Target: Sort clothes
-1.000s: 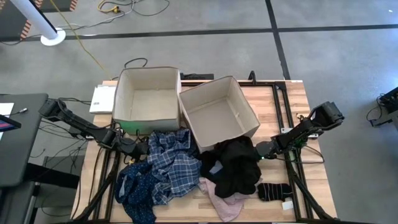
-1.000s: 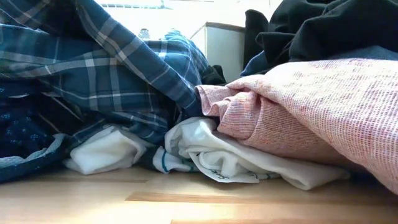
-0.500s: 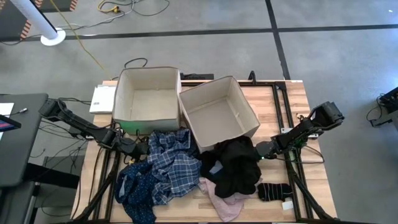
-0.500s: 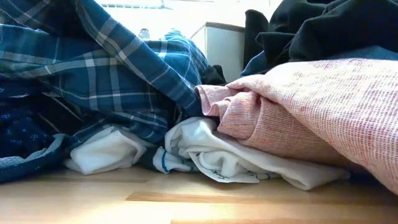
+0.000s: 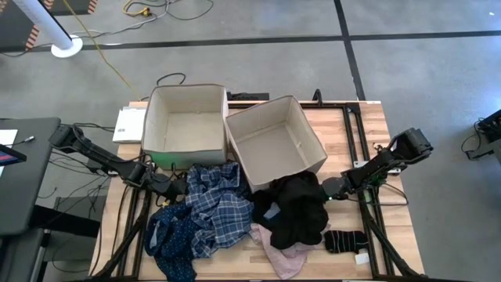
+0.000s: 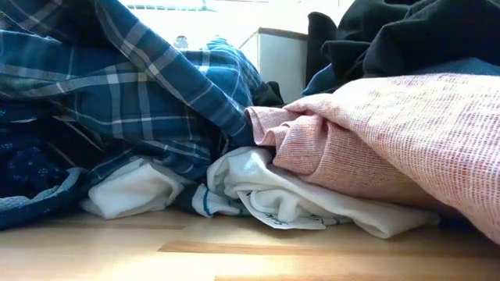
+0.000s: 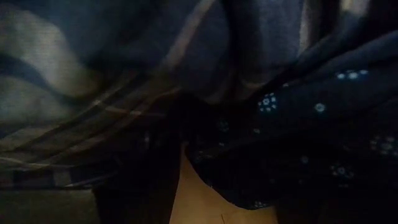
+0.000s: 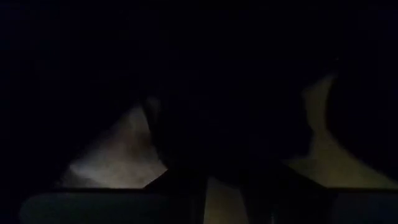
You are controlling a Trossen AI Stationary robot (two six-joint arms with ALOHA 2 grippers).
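Note:
The clothes lie heaped on the table's near half. A blue-and-white plaid shirt (image 5: 215, 204) (image 6: 117, 86) lies beside a dark blue patterned piece (image 5: 168, 243) at the left. A large black garment (image 5: 297, 210) lies partly over a pink one (image 5: 278, 254) (image 6: 391, 133). White pieces (image 6: 266, 191) rest on the table under the pile's near edge. Black socks (image 5: 344, 240) lie at the near right. My left gripper (image 5: 176, 186) is at the plaid shirt's left edge, with plaid (image 7: 93, 93) and dark blue patterned cloth (image 7: 323, 124) close before it. My right gripper (image 5: 330, 188) is at the black garment's right edge, and black cloth (image 8: 230, 124) fills its view.
Two open beige fabric boxes stand side by side behind the pile: one at the far left (image 5: 150, 117), the other (image 5: 275, 141) turned slightly, its near corner against the black garment. A small white piece (image 5: 362, 258) lies by the socks. Bare wood shows at the far right (image 5: 368, 125).

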